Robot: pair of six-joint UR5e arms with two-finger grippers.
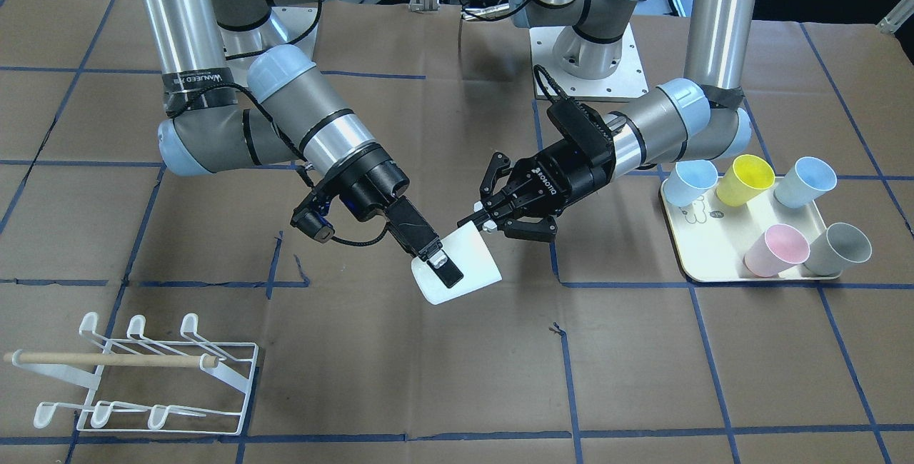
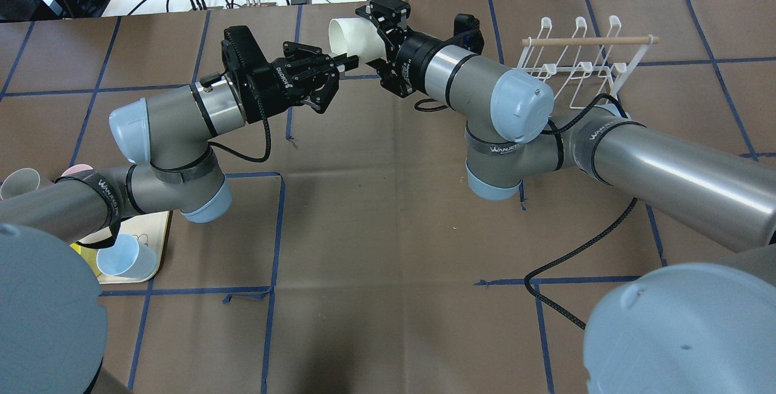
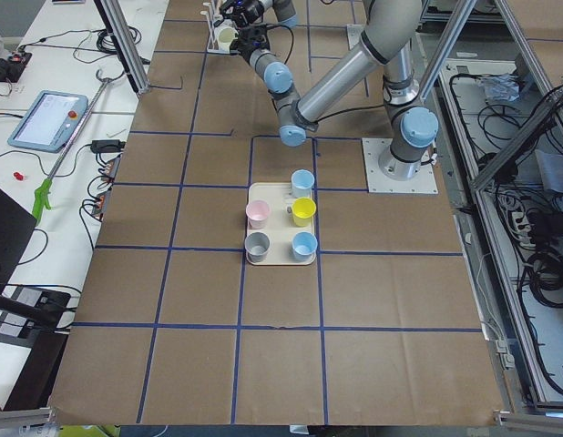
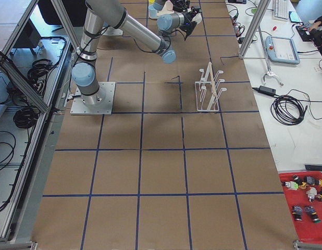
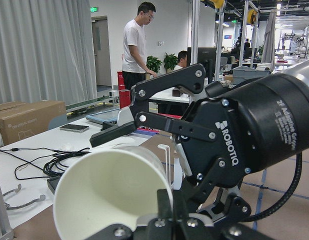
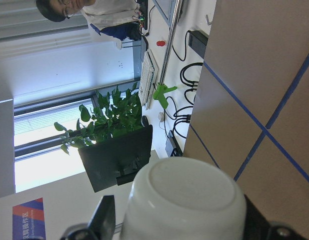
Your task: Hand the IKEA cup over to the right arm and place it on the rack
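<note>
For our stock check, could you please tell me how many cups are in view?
6. Five sit on the tray: two light blue cups, a yellow cup, a pink cup, a grey cup. A white cup is held aloft mid-table. None seems hidden.

Our silver-grey, blue-capped left arm and its twin right arm both reach inward with bent elbows. Their wrists are turned so that the black two-finger grippers face each other, close together. Our left gripper pinches the rim of a white plastic cup. Our right gripper straddles the cup's body with a finger on either side; it is not yet clamped.
</note>
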